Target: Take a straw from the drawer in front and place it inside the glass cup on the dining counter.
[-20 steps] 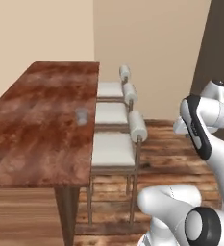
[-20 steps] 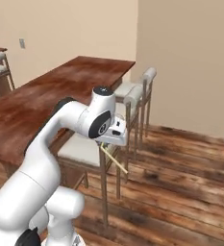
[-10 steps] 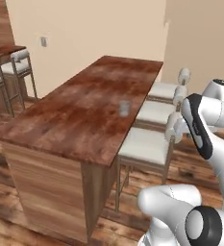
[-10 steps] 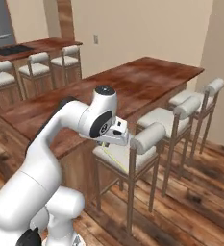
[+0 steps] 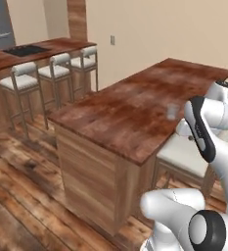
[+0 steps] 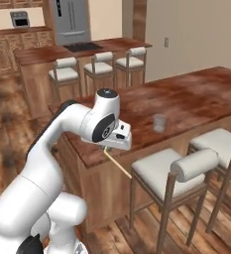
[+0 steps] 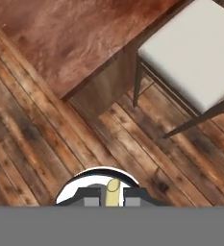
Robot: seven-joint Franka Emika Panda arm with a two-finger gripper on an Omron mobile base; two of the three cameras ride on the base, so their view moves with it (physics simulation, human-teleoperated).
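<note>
Beside the near end of the dining counter (image 6: pixel 196 96): the gripper (image 6: pixel 118 144) is held out over the floor, short of the slab edge.
Claw: the jaws are closed tight on the straw (image 6: pixel 118 163) — a pale stick slanting down and to the right from the fingers; its end is seen between the tips in the hand view (image 7: pixel 113 190).
Glass cup (image 6: pixel 159 123): upright on the counter, near its right-hand edge, well apart from the gripper; also seen in the left base view (image 5: pixel 172 111).
Step in hand: carrying the straw to the cup — judged roughly midway through the task.
Doing it well: the straw should be raised above the rim, turned nearly upright, centred over the mouth, then lowered before release; a slanted entry could tip the light tumbler.
In the way: the white-cushioned stool (image 6: pixel 174 169) and its backrest sit below the path, near the straw's lower end.
Around: more stools (image 6: pixel 66 74) at a far counter with a cooktop (image 6: pixel 82 47), a refrigerator (image 6: pixel 75 21), plank floor (image 7: pixel 46 144).
</note>
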